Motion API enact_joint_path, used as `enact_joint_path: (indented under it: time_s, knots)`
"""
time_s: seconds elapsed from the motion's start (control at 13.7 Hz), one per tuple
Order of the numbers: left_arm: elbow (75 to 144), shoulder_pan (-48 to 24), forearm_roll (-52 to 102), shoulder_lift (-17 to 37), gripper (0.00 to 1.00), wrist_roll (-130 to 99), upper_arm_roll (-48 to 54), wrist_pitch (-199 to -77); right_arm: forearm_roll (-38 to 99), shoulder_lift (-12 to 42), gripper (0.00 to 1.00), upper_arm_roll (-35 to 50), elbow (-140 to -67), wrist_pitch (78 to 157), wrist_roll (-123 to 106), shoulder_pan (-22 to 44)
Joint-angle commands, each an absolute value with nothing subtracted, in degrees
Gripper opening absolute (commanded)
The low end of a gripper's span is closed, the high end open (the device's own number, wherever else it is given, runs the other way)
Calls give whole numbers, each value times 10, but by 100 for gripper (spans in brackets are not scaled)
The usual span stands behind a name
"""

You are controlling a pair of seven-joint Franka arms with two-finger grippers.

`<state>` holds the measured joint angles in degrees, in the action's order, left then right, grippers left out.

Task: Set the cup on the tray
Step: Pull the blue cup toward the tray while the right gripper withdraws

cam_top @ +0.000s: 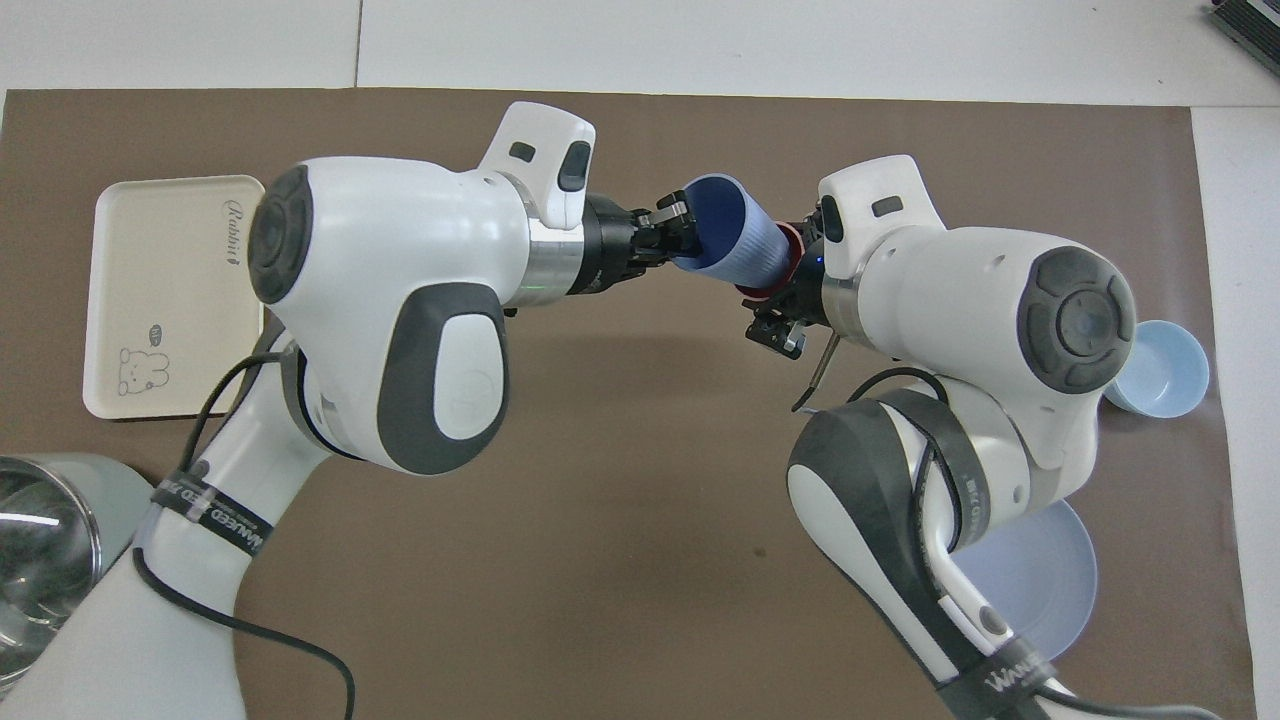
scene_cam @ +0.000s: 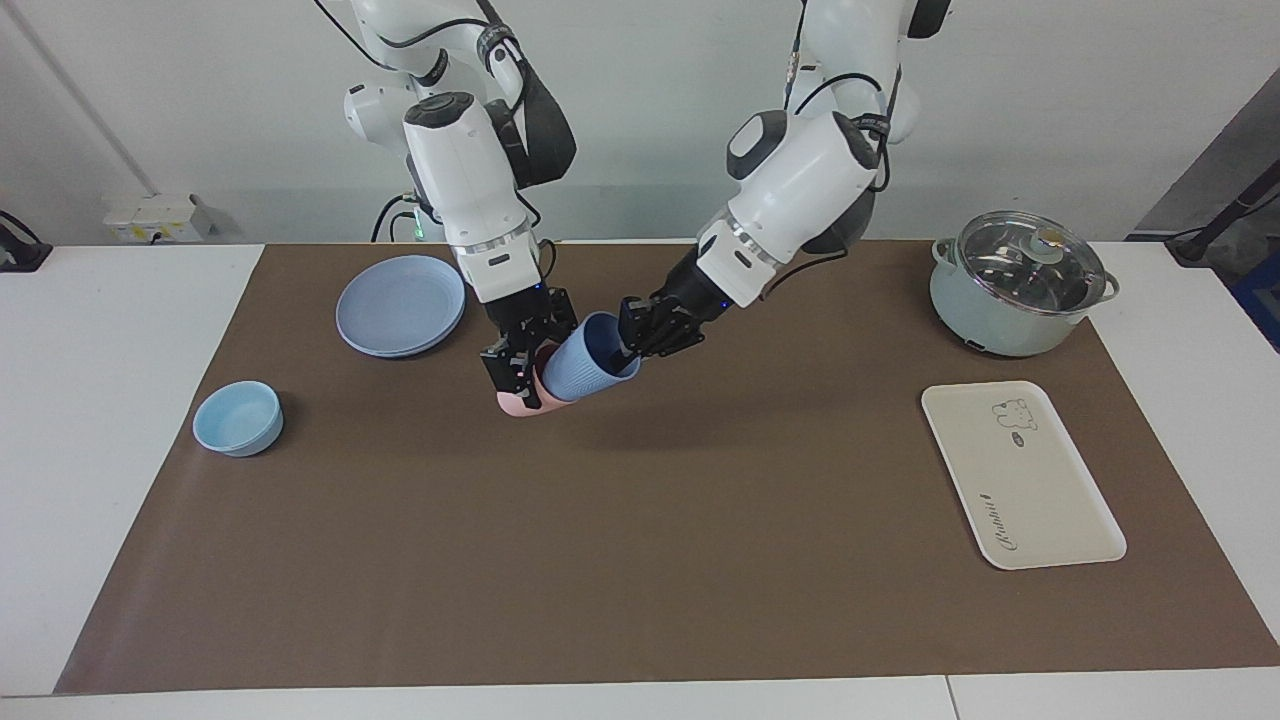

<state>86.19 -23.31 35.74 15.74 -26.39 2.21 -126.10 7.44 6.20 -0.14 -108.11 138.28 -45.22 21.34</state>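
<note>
As I read the facing view, my left gripper (scene_cam: 628, 350) is clamped on the rim of the cup (scene_cam: 590, 360), one finger inside the mouth. The cup is tilted, its base nested in a salmon-pink tumbler (scene_cam: 520, 398), which my right gripper (scene_cam: 520, 365) holds with its fingers spread wide. Both cups hang together above the brown mat (scene_cam: 640, 560), at mid-table. The tray (scene_cam: 1020, 475) lies flat at the left arm's end of the table, well apart from the cup and bare. A lidded pot (scene_cam: 1020, 285) stands nearer to the robots than the tray. A round blue plate (scene_cam: 400, 305) and a light-blue bowl (scene_cam: 238, 418) sit at the right arm's end.

Seen in the overhead view, the left gripper (cam_top: 680, 228) grips the cup's (cam_top: 735, 245) dark open mouth, and the right gripper (cam_top: 785, 300) is mostly hidden by its wrist. Only a thin pink rim (cam_top: 790, 262) of the tumbler shows around the cup's base. The tray (cam_top: 150, 240) lies partly under the left arm.
</note>
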Motion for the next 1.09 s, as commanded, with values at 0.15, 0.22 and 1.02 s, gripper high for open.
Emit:
enact_joint_path:
  time_s: [0.15, 0.22, 1.02]
  knots:
    - [837, -148, 223, 158, 0, -259, 23, -1190, 117, 54, 0, -1, -1082, 1389, -446, 166]
    - [841, -129, 181, 157, 0, -258, 23, -1178, 167, 54, 0, -2, -1087, 1410, -462, 153]
    - [1000, 108, 91, 98, 0, 14, 19, -1239, 803, 142, 0, -2, -1125, 1419, -1060, -10]
